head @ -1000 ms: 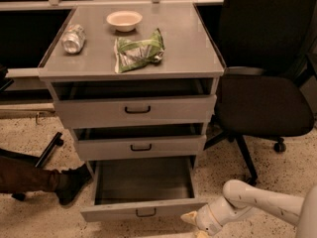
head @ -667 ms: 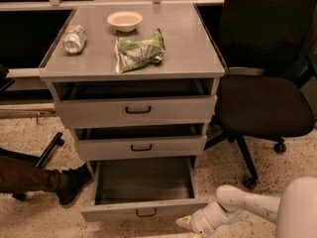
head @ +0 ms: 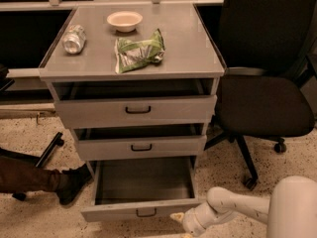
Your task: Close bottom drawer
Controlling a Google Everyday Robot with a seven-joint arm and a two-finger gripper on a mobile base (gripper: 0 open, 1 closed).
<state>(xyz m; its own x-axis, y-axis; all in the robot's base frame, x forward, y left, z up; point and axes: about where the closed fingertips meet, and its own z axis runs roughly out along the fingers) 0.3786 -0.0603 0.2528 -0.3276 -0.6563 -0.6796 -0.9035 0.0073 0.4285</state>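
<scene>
The bottom drawer (head: 141, 209) of the grey metal cabinet stands pulled far out, its inside empty, with a small dark loop handle (head: 145, 212) at the centre of its front panel. The middle drawer (head: 141, 147) and top drawer (head: 136, 110) stand slightly out. My gripper (head: 177, 217) is at the end of the white arm coming in from the lower right. It sits just in front of the right end of the bottom drawer's front panel, close to it.
On the cabinet top (head: 198, 53) lie a green bag (head: 138, 52), a white bowl (head: 124, 20) and a crushed can (head: 74, 38). A black office chair (head: 262, 83) stands right of the cabinet. A person's leg and shoe (head: 69, 182) lie at left.
My arm has moved further left along the floor, bringing the gripper closer to the bottom drawer's front. The drawer has not visibly moved.
</scene>
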